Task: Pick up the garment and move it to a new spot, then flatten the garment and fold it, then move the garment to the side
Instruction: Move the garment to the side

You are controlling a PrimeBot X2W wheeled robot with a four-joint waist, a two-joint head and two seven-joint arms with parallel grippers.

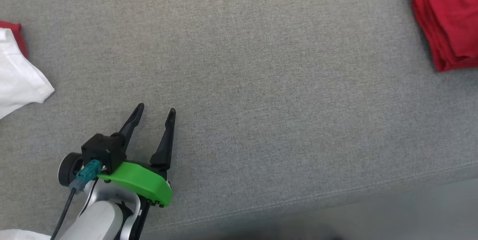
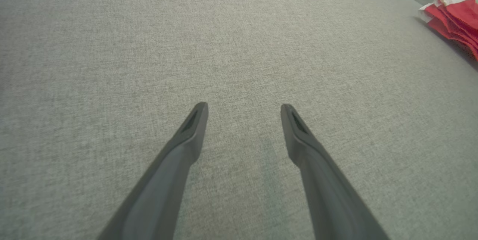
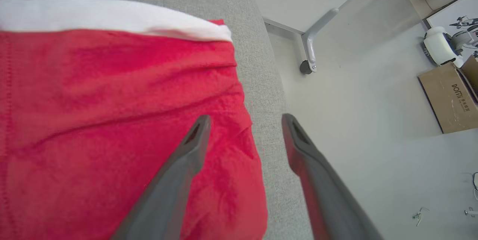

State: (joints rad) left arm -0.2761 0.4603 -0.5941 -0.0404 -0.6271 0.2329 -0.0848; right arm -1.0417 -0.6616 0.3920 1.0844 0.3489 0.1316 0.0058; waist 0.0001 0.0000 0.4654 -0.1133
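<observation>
Where the garment [image 1: 448, 19] lies: folded, red with a white band, at the far right of the desk [image 1: 261, 64], close to its edge.
Right end effector [image 3: 245, 118]: fingers spread, nothing pinched; one finger is over the garment's corner, the other out past the desk's edge, above the floor.
Left end effector [image 1: 156, 108]: fingers spread and empty, over bare desk, well apart from the garment.
Other cloth [image 1: 18, 79]: white and red, at the desk's left side, untouched.
Step in hand: likely the last, setting the folded garment aside; it looks all but done.
Next move: probably lift the right arm straight off, so the near finger doesn't catch the top layer and undo the fold.
</observation>
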